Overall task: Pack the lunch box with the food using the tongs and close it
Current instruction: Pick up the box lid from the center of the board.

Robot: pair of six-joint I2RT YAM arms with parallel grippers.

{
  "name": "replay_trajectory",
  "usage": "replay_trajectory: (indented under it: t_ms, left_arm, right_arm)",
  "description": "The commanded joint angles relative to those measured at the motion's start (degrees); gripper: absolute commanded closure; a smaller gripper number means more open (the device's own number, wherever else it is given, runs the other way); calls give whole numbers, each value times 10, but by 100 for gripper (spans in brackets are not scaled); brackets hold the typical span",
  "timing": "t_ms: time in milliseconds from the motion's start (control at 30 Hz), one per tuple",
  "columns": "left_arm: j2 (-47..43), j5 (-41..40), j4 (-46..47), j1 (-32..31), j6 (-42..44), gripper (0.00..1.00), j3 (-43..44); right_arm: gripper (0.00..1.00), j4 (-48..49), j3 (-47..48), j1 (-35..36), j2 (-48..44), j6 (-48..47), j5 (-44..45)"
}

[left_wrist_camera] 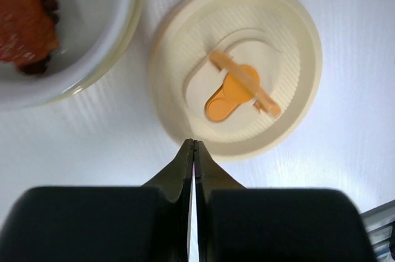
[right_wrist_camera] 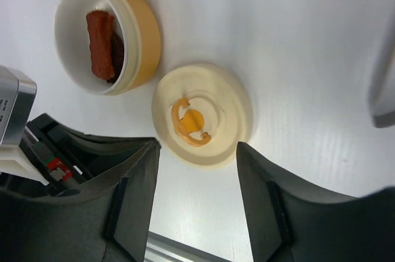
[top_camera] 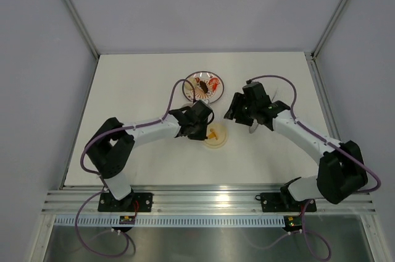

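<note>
The left gripper (left_wrist_camera: 194, 146) is seen with its fingers pressed together and nothing caught between them. Its tips are placed at the near edge of the lid (left_wrist_camera: 237, 70); whether the lid is touched cannot be told. The right gripper (right_wrist_camera: 197, 151) is held with its jaws wide apart and empty. The lid is framed between them from above, and no contact is shown.

The lid, a flat cream disc with an orange tab on top, is laid on the table (right_wrist_camera: 296, 39), just beside the lunch box (right_wrist_camera: 145, 33) but apart from it. The lunch box is thus left uncovered, and a brown and red-orange piece of the food (right_wrist_camera: 102, 42) is seen inside it. In the overhead view the lunch box is hidden.

Farther out, more small red and brown pieces are seen on the plate (top_camera: 221, 79). The tongs are gripped by neither arm. A grey strip (right_wrist_camera: 384, 83) at the edge of the right wrist view may be part of them, but this cannot be confirmed.

Packing is judged to be begun, perhaps not finished, since pieces are left on the plate. Closing is not yet done: the lid has to be lifted and seated on the lunch box.
</note>
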Motion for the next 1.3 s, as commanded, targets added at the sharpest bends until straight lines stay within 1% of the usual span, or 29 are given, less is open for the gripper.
replay_trajectory:
  t_ms: [0, 33, 67, 100, 133, 200, 233, 267, 300, 333, 433, 533, 567, 600, 633, 667, 700, 800, 967, 1100, 1200, 1233, 1267]
  left_arm:
    - [-39, -60, -53, -12, -34, 95, 38]
    - [-39, -69, -70, -22, -39, 92, 47]
    - [-39, -89, -78, -27, -45, 87, 64]
    - [-36, -98, -86, -33, -60, 69, 74]
    - [-34, -104, -94, -41, -67, 55, 81]
    - [-27, -109, -96, -48, -94, 34, 96]
    - [-23, -114, -102, -55, -106, 18, 102]
    - [-17, -129, -109, -57, -118, 13, 110]
    - [-10, -138, -118, -60, -150, 12, 118]
    - [4, -146, -135, -64, -171, 12, 131]
    - [30, -166, -145, -68, -216, 16, 144]
    - [42, -178, -142, -73, -238, 23, 155]
    - [50, -185, -143, -73, -242, 27, 159]
    - [67, -202, -157, -75, -260, 32, 172]
    - [67, -209, -157, -75, -261, 32, 173]
    - [82, -215, -161, -75, -263, 36, 184]
    - [91, -221, -181, -75, -272, 37, 194]
    - [124, -230, -196, -75, -266, 40, 231]
    - [138, -224, -182, -78, -260, 45, 237]
    - [150, -220, -174, -78, -253, 52, 242]
    - [158, -214, -174, -78, -239, 70, 247]
    - [159, -212, -173, -78, -235, 81, 249]
    - [159, -211, -167, -78, -227, 88, 248]
  right_arm:
    - [38, -49, -1, -35, -62, -18, 91]
    - [37, -56, -11, -45, -81, -20, 93]
    - [36, -58, -15, -67, -91, -23, 92]
    - [35, -63, -21, -76, -98, -28, 91]
    - [33, -71, -23, -84, -111, -32, 91]
    - [32, -81, -26, -102, -122, -41, 92]
    - [32, -86, -29, -107, -131, -43, 93]
    - [30, -88, -30, -111, -134, -45, 92]
    - [30, -90, -32, -115, -138, -47, 92]
    - [30, -93, -34, -115, -142, -48, 92]
    - [30, -93, -39, -116, -151, -47, 86]
    - [29, -92, -42, -116, -155, -48, 80]
    - [29, -92, -42, -115, -156, -49, 77]
    - [29, -93, -44, -116, -157, -52, 69]
    - [29, -93, -44, -115, -158, -53, 68]
    - [29, -92, -44, -115, -159, -55, 67]
    - [29, -93, -45, -116, -160, -55, 65]
    - [29, -96, -48, -116, -166, -55, 62]
    - [29, -100, -50, -115, -172, -59, 56]
    - [29, -100, -53, -116, -169, -58, 54]
    - [30, -100, -54, -116, -169, -58, 54]
    - [30, -99, -54, -115, -169, -58, 54]
    - [30, -100, -54, -116, -170, -58, 54]
